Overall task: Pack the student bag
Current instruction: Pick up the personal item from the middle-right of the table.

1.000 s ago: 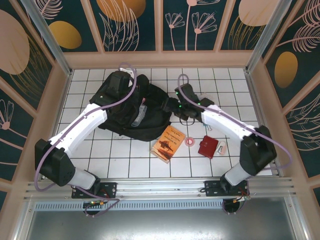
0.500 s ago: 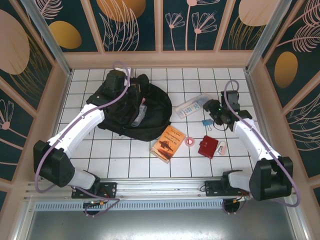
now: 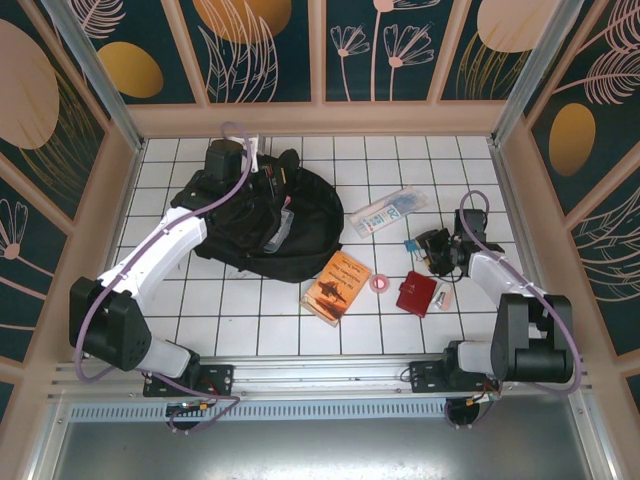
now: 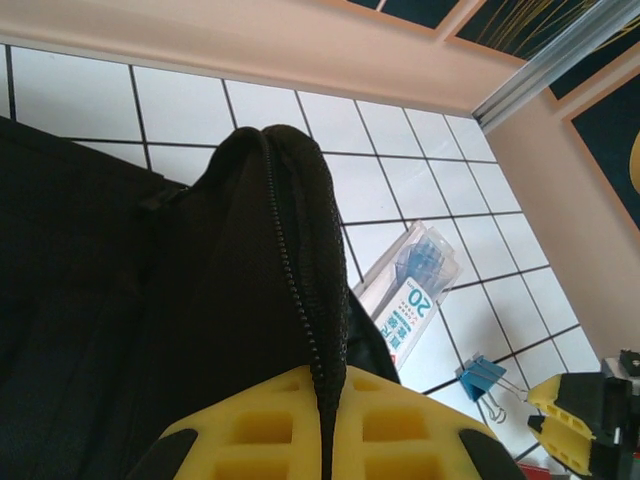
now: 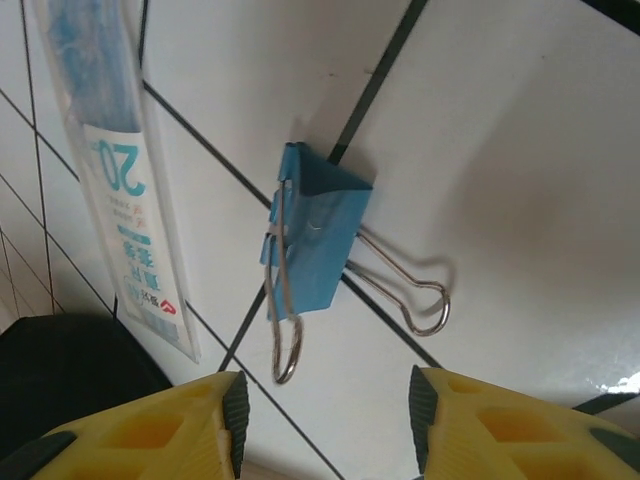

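Your student bag lies on the white tiled table on the left arm's side, a big black heap toward the far wall. Your left gripper is clamped on it. In the left wrist view the bag's zipper edge runs straight down between the two yellow fingers, which are pressed together on the fabric. The cloth stands up in a ridge just ahead of the fingertips.

Past that ridge, ahead of the left fingers and off to their right, a clear packet printed with "20" lies flat on the tiles. A blue binder clip sits a little nearer than it.

Your right gripper is low over that clip. Its fingers stand apart with bare tile between them and grip nothing. The clip lies just ahead of the fingertips, roughly in line with the gap. One of its wire handles points back toward the fingers. The packet is beyond the clip and to one side.

In the top view, a dark-red wallet lies on the near side of the right fingers, toward the arm bases. A small pale item, too small to identify, is just beside it. A pink roll and an orange booklet lie further toward the bag.
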Controlling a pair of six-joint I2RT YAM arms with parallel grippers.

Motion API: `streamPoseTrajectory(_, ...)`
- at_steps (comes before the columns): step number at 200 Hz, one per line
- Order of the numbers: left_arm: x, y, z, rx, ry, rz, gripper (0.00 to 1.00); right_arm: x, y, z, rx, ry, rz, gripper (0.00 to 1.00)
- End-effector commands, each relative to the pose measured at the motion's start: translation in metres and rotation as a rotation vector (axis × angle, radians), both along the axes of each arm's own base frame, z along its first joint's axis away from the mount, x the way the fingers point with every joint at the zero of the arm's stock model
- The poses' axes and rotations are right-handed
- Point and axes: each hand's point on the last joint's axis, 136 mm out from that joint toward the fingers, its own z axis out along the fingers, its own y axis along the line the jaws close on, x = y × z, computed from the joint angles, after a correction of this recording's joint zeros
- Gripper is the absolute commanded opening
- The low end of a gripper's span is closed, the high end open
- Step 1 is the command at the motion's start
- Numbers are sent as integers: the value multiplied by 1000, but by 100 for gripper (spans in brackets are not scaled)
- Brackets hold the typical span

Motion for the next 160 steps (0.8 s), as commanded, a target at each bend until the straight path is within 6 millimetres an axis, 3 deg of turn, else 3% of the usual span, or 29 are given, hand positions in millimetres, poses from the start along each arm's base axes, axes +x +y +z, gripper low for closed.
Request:
streamPoseTrajectory(1, 2, -4, 6, -44, -22, -24, 0, 18, 3, 7, 82, -78, -19, 48)
streamPoseTrajectory(39, 2, -6, 3, -47, -15, -33, 0, 33, 2, 9, 116, -124, -36, 39)
streamPoseTrajectory(101, 1, -6, 5, -55, -20, -37, 0, 31, 4, -6, 129, -80, -34, 2)
streamPoseTrajectory(115, 1, -7, 5, -60, -17, -40, 0, 29, 4, -5, 120, -80, -31, 0)
streamPoseTrajectory(132, 2, -6, 6, -64, -19, -36, 0, 29, 2, 5, 103, -104, -29, 0)
streamPoseTrajectory(160, 2, -5, 11, -72, -27, -34, 0, 40, 15, 45, 19, -199, 52, 0)
